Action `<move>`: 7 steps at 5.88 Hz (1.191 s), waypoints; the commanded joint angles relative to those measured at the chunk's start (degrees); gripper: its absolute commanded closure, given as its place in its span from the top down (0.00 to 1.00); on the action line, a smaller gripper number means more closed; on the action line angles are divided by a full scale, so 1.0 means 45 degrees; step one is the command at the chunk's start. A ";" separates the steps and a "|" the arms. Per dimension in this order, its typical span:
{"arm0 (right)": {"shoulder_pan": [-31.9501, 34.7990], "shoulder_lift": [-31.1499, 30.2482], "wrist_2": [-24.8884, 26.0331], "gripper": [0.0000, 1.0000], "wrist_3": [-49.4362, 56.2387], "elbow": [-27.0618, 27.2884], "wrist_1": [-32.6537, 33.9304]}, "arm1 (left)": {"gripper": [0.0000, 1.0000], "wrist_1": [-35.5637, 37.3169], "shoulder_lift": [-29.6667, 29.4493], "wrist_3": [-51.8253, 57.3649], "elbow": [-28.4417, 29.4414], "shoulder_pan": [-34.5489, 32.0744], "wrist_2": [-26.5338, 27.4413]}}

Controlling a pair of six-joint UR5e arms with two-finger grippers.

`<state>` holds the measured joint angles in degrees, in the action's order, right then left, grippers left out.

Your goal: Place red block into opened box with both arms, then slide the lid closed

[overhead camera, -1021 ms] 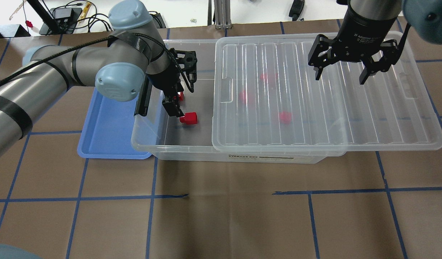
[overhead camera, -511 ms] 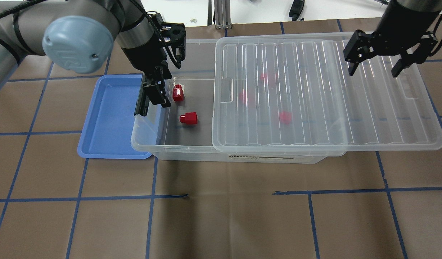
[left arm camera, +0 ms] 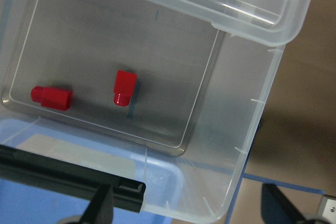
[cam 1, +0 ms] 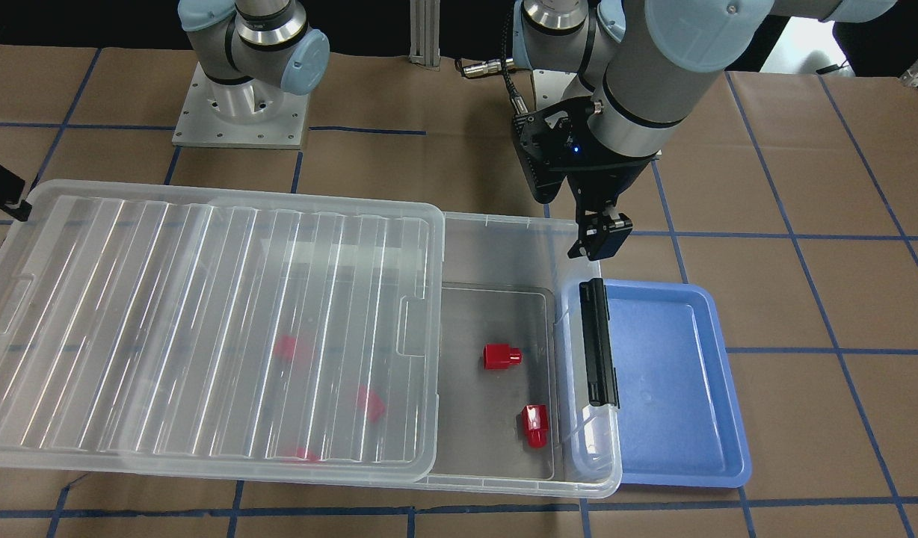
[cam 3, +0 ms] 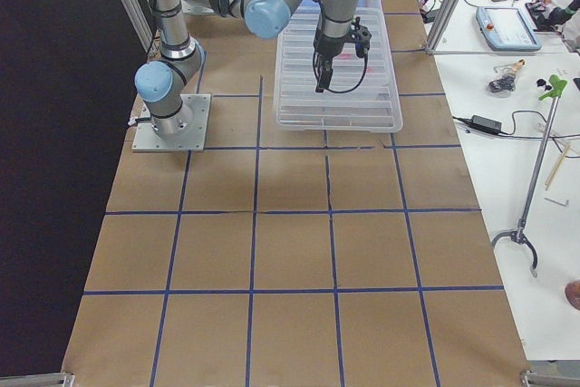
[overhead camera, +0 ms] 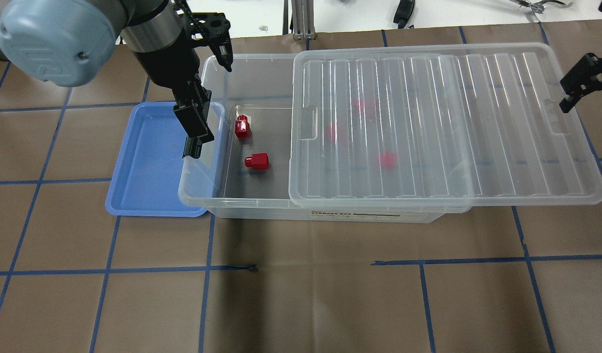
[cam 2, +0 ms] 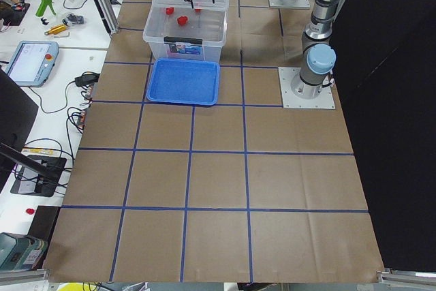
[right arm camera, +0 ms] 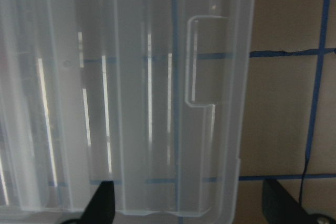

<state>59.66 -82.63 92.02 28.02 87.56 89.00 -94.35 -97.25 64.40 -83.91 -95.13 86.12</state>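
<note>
Brown paper-covered tabletop (overhead camera: 330, 294) with a blue tape grid carries the large shallow clear plastic box (overhead camera: 330, 214), long axis running across the robot from left to right. The large clear ribbed plastic lid (overhead camera: 428, 122) sits on the box with the same long axis, offset toward the box's right end. It overhangs that end and leaves the box's left end uncovered. A shallow blue plastic tray (overhead camera: 149, 162) lies against the box's left end. Black two-finger left end effector (overhead camera: 210, 110) hangs over the box's left-end rim, fingers spread, holding nothing. Right end effector (overhead camera: 592, 81) is past the box's right end, over the lid's overhanging part. Its wrist view shows the fingertips wide apart, straddling the lid's end rim from above and pinching nothing; height over the lid can't be told. A black latch bar (cam 1: 599, 340) lies along the box's left-end rim. Two small glossy red blocks (overhead camera: 257, 161) (overhead camera: 241, 126) lie on the box floor in the uncovered part, apart from each other, and three blurred red shapes (overhead camera: 388, 159) show under the lid. My read: placing is done and the lid slide is next. The lid has to travel along the long axis toward the box's left end. The right end effector is nearer the trailing rim, so it is the one to push. The left one is at the destination end and should keep clear of the lid's path.
</note>
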 commanded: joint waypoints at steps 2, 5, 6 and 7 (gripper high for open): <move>-0.1908 0.1523 0.0721 1.00 0.2268 0.1318 0.3884 | 0.98 0.0998 0.0729 -0.6587 -0.0181 0.0065 0.0665; -0.1774 0.1215 0.0729 1.00 0.1823 0.2473 0.4168 | 0.98 0.1123 0.0888 -1.3337 -0.0144 0.0396 0.0979; -0.1734 0.1098 -0.0340 1.00 0.1394 0.2495 0.3994 | 0.98 0.1084 0.0927 -1.4244 -0.0105 0.0417 0.0863; -0.1540 0.0922 -0.0389 1.00 0.1294 0.2514 0.3973 | 0.98 0.1064 0.0928 -1.4117 -0.0143 0.0437 0.0901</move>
<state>52.05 -77.78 91.63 34.67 98.69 107.12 -89.46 -93.15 2.10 -84.49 -93.29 90.18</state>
